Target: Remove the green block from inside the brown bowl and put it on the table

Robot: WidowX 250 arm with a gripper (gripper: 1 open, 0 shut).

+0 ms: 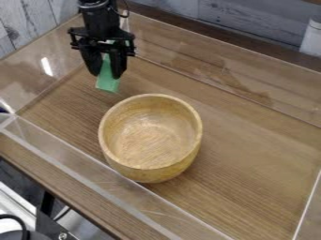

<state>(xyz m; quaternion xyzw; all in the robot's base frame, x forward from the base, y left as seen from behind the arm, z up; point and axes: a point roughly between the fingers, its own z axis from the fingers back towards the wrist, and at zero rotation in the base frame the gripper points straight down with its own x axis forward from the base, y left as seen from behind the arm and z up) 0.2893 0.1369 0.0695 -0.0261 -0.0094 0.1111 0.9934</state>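
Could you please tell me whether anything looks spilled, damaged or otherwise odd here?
Nothing stands out: the bowl sits upright with nothing in it, the green block is in the gripper beyond it, and I see no spill or damage.

The green block [105,80], a narrow bright green bar, stands roughly upright in the pincer [103,67], beyond the brown bowl [149,138], round and hollow, which sits on the wood-grained, light brown table [238,122].

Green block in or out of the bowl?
Out: the green block hangs from the end effector, beyond the brown bowl's rim.
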